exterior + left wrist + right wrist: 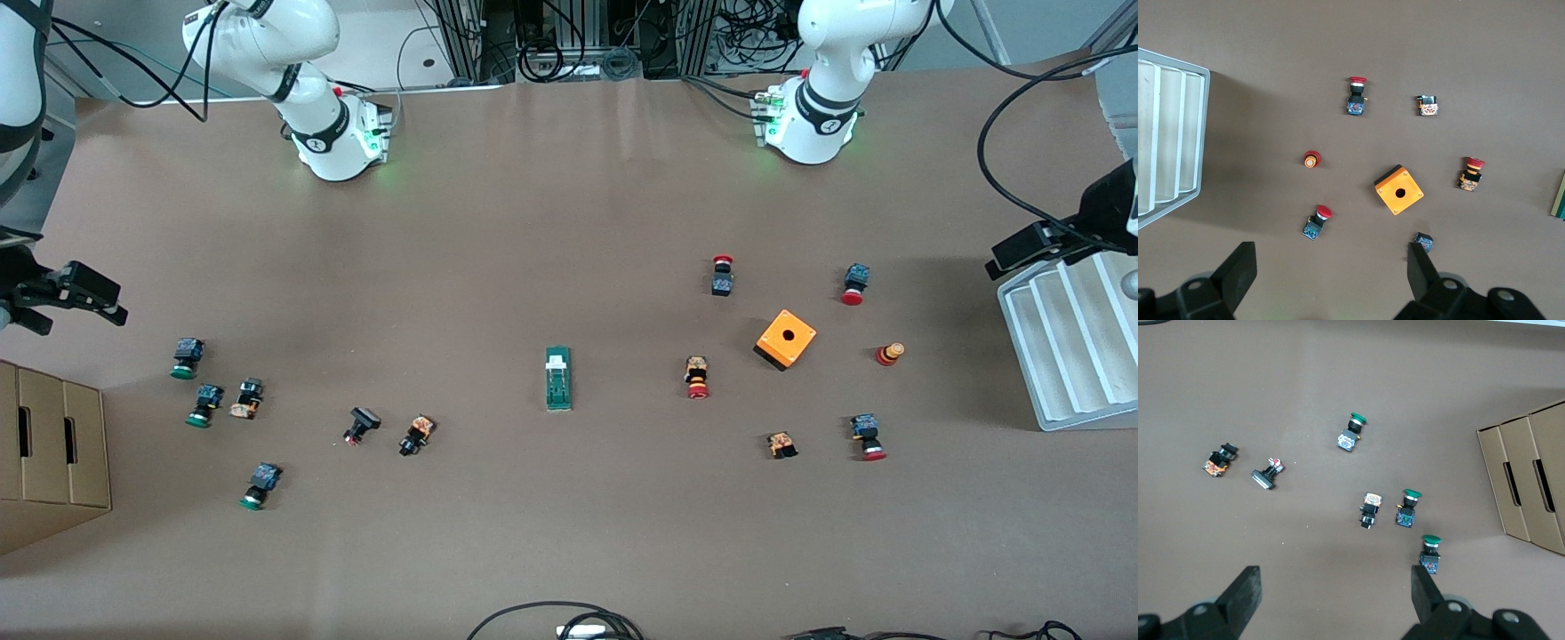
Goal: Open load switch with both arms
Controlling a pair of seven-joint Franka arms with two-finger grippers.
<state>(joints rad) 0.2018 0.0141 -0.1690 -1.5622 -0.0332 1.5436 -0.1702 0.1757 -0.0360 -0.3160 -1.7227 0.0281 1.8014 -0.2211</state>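
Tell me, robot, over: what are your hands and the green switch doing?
Left gripper open, up over the red-button end. Right gripper open, up over the green-button end. Load switch flat mid-table, untouched. Nothing blocking it, over.

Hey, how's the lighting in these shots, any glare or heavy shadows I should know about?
Front view: pale sheen on the table near the bases, green glow there; the load switch is sharp. Left wrist view: the white tray throws a dark shadow. Right wrist view: even light, soft shadows.

- You have the switch (558, 379) mid-table (569, 222).
- The box (786, 340) lies toward the left arm's end.
- Buttons (219, 400) cluster toward the right arm's end.
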